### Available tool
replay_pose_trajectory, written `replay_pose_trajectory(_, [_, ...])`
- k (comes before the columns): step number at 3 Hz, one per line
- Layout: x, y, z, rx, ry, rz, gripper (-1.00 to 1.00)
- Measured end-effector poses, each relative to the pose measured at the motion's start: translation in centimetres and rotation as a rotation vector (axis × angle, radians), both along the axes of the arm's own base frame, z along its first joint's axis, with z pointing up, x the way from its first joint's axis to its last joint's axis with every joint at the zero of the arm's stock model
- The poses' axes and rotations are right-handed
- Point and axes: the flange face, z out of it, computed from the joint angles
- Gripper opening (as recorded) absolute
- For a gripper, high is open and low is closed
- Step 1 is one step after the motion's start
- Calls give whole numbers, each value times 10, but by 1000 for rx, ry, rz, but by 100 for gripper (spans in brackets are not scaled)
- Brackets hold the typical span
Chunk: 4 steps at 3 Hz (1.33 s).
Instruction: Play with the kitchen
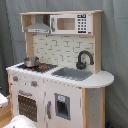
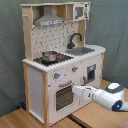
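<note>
The white and light-wood toy kitchen stands upright in both exterior views. It has a black stovetop with a small metal pot on it. There is also a grey sink, a black faucet, a hood and a microwave. My white arm reaches in from the second exterior view's right. The gripper is at the right edge of the oven door, just below the knobs. I cannot tell whether it touches the door.
The kitchen stands on wooden tabletops before a grey curtain. A cupboard door with a dark window sits beside the oven. A white rounded shape shows at the first exterior view's bottom left.
</note>
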Motion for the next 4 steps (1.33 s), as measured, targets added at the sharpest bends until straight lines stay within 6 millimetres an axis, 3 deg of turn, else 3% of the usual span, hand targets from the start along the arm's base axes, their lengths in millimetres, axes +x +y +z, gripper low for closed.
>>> replay_pose_trajectory(4, [90,12,13,248,-17,2,100])
